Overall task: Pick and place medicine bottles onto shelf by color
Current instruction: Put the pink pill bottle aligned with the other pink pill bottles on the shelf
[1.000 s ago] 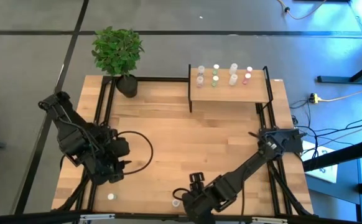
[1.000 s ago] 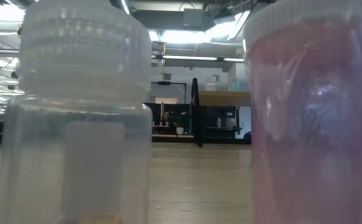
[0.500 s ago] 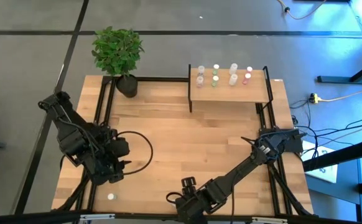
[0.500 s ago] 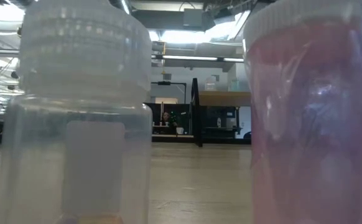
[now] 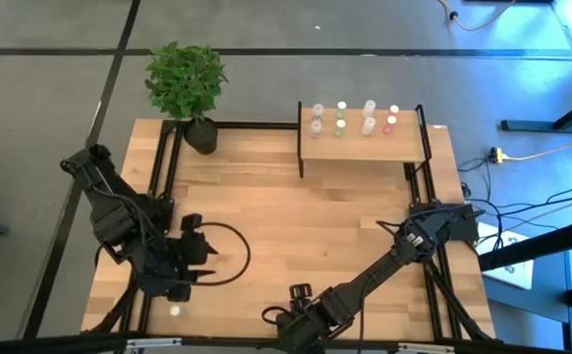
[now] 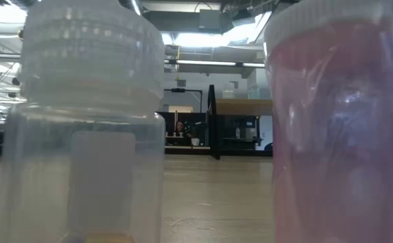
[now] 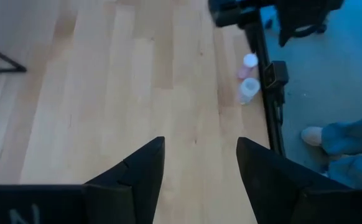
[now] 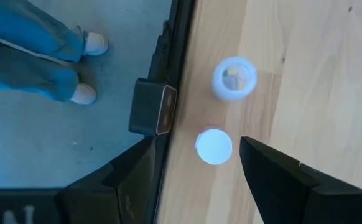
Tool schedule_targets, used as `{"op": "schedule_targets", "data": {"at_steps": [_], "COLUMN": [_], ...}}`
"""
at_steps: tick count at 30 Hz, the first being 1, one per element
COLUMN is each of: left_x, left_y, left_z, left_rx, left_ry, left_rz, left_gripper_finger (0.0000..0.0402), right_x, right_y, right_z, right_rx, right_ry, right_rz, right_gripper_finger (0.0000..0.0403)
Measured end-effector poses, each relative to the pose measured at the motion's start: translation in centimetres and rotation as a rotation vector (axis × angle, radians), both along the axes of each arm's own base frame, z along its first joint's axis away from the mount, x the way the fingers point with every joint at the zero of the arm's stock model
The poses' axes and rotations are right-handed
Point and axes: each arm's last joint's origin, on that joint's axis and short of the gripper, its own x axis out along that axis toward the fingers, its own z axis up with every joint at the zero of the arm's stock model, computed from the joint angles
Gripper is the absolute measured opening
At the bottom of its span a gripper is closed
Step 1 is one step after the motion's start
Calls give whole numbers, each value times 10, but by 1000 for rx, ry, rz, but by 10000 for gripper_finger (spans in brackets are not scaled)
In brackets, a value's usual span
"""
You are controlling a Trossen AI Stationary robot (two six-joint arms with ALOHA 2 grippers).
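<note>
- Two loose medicine bottles sit at the table's near edge under my right gripper (image 8: 196, 180): a white-capped bottle (image 8: 214, 147) between the spread fingers and a second bottle (image 8: 234, 78) just beyond it. In the low view they fill the picture as a clear bottle (image 6: 88, 128) and a pink-tinted bottle (image 6: 338, 121).
- Right gripper, high view (image 5: 284, 323): low over the near edge, jaws wide apart, holding nothing.
- One further white-capped bottle (image 5: 175, 311) lies near the front left corner, just beside my left gripper (image 5: 190, 280).
- Left gripper, wrist view (image 7: 199, 171): fingers parted, empty, over bare wood.
- Eight or so bottles already stand in rows on the shelf (image 5: 365, 147) at the far right of the table (image 5: 296, 216).
- Step in hand, as I judge it: closing on the white-capped bottle. I would centre the cap between the fingers, descend straight, and close gently, since so small a bottle will likely tip or squirt out if caught off-centre.
- Obstructions: the neighbouring bottle stands close and could be knocked by a finger; the black table frame (image 8: 168, 74) and a small box-like fitting (image 8: 152, 107) run along the edge right beside the target, leaving little room on that side.
- Surroundings: potted plant (image 5: 186, 84) at the far left corner, well clear; a person's legs and shoes (image 8: 56, 56) on the floor beyond the edge.
</note>
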Motion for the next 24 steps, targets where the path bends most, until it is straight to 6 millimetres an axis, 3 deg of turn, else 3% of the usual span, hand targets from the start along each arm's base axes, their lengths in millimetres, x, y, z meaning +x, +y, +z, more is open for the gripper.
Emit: {"op": "schedule_targets", "data": {"at_steps": [11, 24], "left_x": [1, -1], "left_y": [-1, -3], "left_z": [1, 1], "left_rx": [9, -1], "left_ry": [-11, -11], "left_rz": [-24, -27], "left_gripper_finger": [194, 194], "right_x": [1, 1], "right_y": [1, 0], "right_z": [-4, -35], "right_rx": [3, -33], "right_ry": [6, 28], "right_rz": [-55, -136], "right_gripper_finger": [236, 236]}}
